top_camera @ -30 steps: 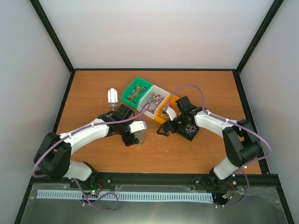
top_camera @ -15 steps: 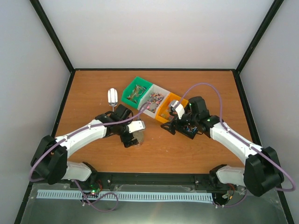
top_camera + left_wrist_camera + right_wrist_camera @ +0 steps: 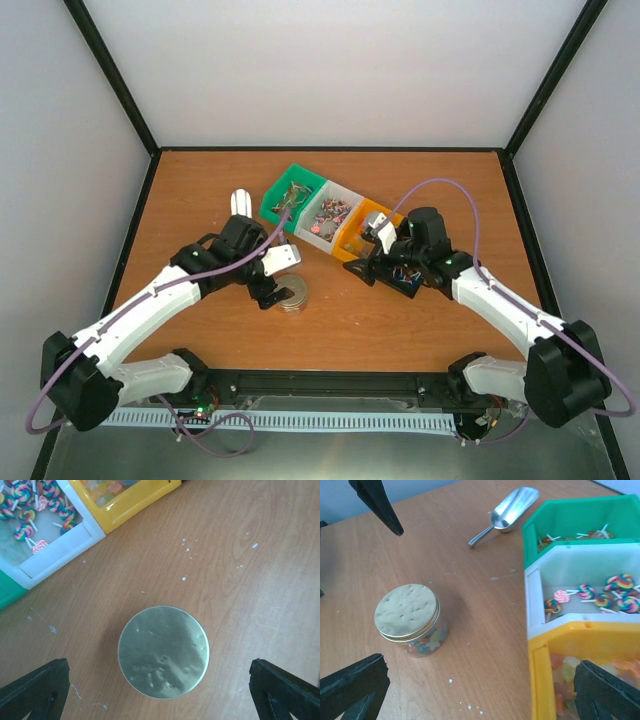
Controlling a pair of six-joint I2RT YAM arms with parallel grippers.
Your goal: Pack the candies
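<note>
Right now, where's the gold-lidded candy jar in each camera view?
Top external: gold-lidded jar, just left of and below centre.
Left wrist: jar, lower centre, seen from above.
Right wrist: jar, left of centre.
Shared landmark: white lollipop bin.

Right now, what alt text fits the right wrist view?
A gold-lidded jar of candies stands on the table, ahead of the right gripper, fingers open. A metal scoop lies beyond; green bin, white bin and yellow bin line the right.
</note>
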